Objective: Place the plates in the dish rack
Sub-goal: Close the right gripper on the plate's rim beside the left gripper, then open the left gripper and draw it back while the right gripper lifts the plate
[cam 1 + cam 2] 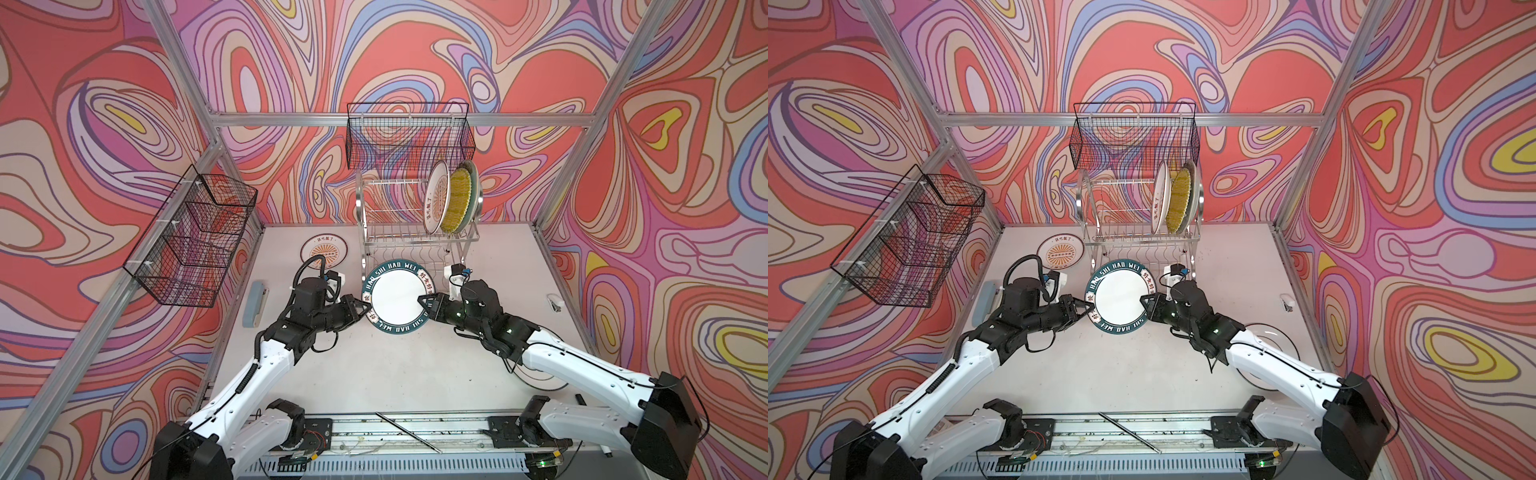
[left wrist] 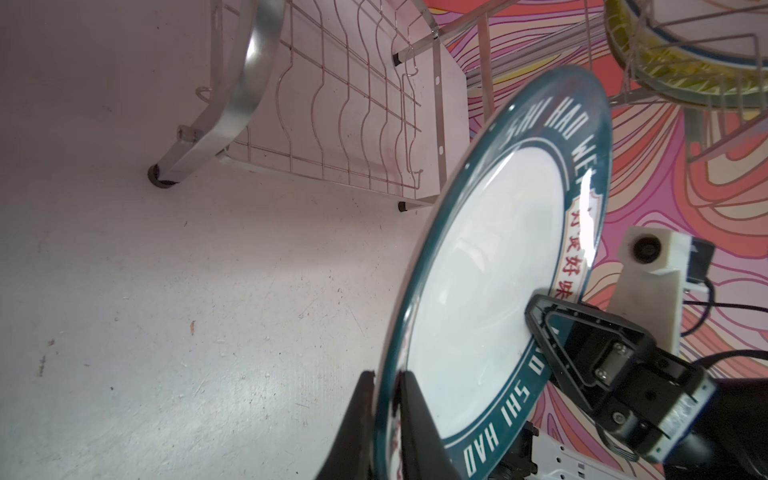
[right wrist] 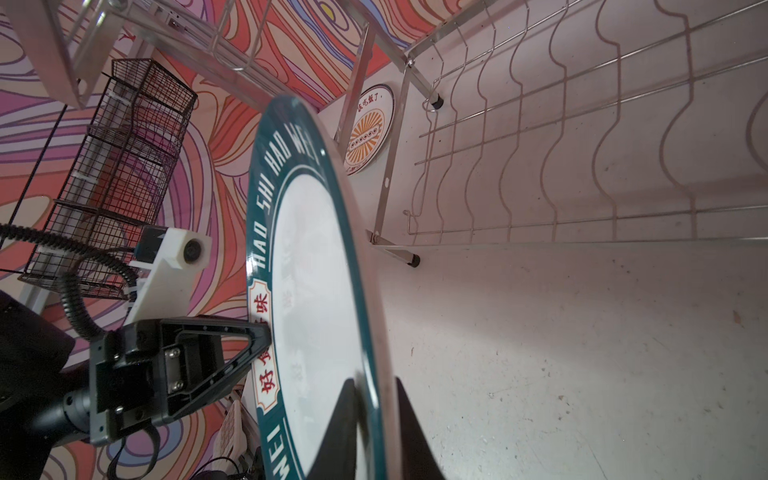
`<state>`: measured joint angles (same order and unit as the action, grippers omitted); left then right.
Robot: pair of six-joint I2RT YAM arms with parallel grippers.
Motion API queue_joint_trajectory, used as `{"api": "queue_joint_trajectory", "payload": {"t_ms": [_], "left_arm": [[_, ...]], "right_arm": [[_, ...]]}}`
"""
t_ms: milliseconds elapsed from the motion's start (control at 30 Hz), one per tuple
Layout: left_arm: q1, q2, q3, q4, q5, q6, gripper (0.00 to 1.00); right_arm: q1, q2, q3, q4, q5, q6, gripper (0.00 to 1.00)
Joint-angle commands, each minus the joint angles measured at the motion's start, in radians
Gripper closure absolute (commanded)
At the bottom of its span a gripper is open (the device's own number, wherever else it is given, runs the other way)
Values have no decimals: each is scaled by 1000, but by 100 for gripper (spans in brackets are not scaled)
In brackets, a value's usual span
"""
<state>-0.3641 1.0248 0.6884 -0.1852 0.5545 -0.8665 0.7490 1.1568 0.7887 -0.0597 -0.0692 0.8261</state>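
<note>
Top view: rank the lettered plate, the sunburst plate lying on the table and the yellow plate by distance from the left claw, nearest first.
1. lettered plate: mid-table, rim in the left claw.
2. sunburst plate: flat on the table, back left.
3. yellow plate: upright in the dish rack, upper tier, right end.

**A patterned booth around a white table**

Three walls (image 1: 104, 137) close in the scene, all covered in a swirling print of coral red, pink, lilac, blue and cream with a few yellow patches. Bare aluminium struts (image 1: 399, 119) frame the booth along the back and up the corners. A black wire basket (image 1: 409, 137) hangs on the back strut and a longer, divided one (image 1: 191, 245) on the left strut. The table (image 1: 374, 365) is matt white, scuffed and speckled in the wrist views, evenly lit with soft shadows.
</note>
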Motion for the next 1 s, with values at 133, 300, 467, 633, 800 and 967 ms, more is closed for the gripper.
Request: {"api": "queue_joint_trajectory", "payload": {"t_ms": [133,300,467,633,800,967], "left_arm": [[-18,5,59,-30,-11,60,63],[-17,-2,104,-120,-38,108,58],[-18,-10,135,-168,-72,138,56],[-17,-27,148,-178,-114,133,56],[-16,-57,203,-235,-153,172,55],[-18,-68,295,-332,-188,236,55]], "right_arm": [[15,-12,34,-86,-5,-78,100],[15,-35,54,-174,14,-126,100],[15,-68,90,-269,6,-211,100],[16,-112,144,-361,-9,-301,100],[16,-157,208,-422,-25,-376,100],[16,-186,281,-421,-67,-434,100]]}}
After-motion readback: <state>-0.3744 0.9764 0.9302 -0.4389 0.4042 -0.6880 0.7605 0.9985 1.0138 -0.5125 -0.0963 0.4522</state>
